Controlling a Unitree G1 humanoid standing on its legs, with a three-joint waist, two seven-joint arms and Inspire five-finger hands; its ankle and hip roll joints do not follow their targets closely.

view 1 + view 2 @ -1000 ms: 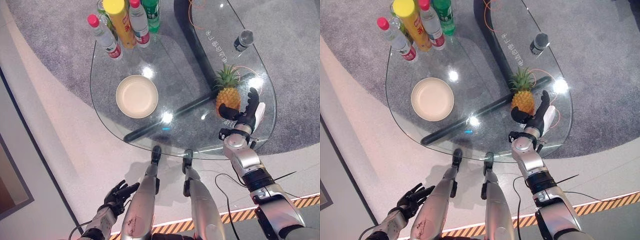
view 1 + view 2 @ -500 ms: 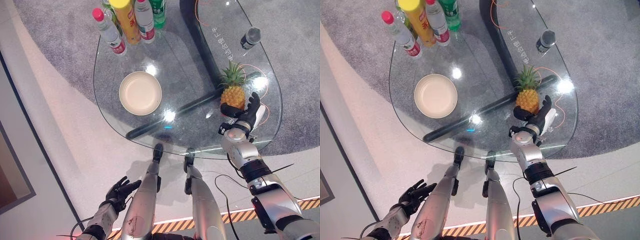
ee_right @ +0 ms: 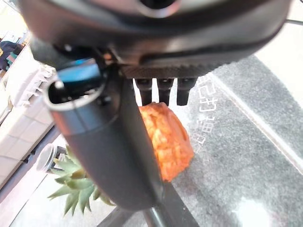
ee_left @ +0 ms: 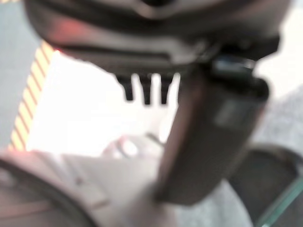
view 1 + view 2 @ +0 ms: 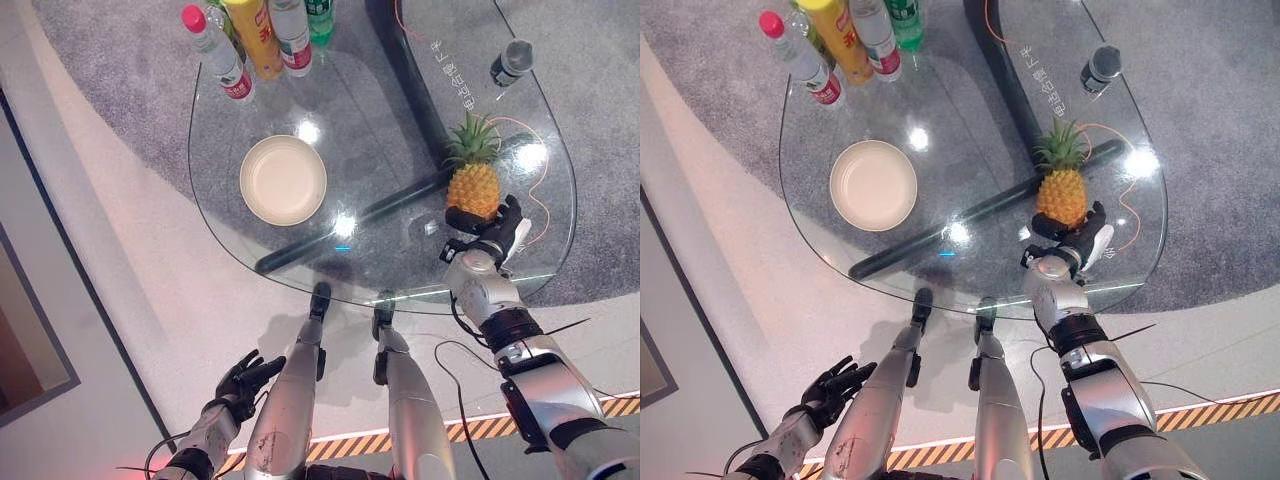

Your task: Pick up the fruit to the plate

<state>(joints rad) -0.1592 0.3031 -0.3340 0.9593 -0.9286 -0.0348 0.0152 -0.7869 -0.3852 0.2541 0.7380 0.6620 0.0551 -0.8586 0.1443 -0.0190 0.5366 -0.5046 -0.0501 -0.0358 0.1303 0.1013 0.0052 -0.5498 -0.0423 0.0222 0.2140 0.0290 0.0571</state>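
Note:
A pineapple (image 5: 473, 185) lies on the right side of the glass table (image 5: 400, 270), leaves pointing away from me. My right hand (image 5: 490, 232) is at its near side, thumb on one flank and fingers on the other. In the right wrist view the orange pineapple (image 3: 165, 142) sits just past the straight fingers (image 3: 163, 92) and beside the thumb (image 3: 109, 142). An empty cream plate (image 5: 283, 180) lies on the table's left half, well apart from the fruit. My left hand (image 5: 245, 378) hangs low beside the table, fingers relaxed and spread.
Several bottles (image 5: 255, 40) stand in a cluster at the table's far left edge. A dark-capped bottle (image 5: 510, 62) stands at the far right. A thin orange cable (image 5: 535, 195) loops on the glass by the pineapple. A dark bar (image 5: 370, 215) runs under the glass.
My right hand has moved forward from beside the pineapple to its base, and the fingers have stayed spread. The camera has shifted a little.

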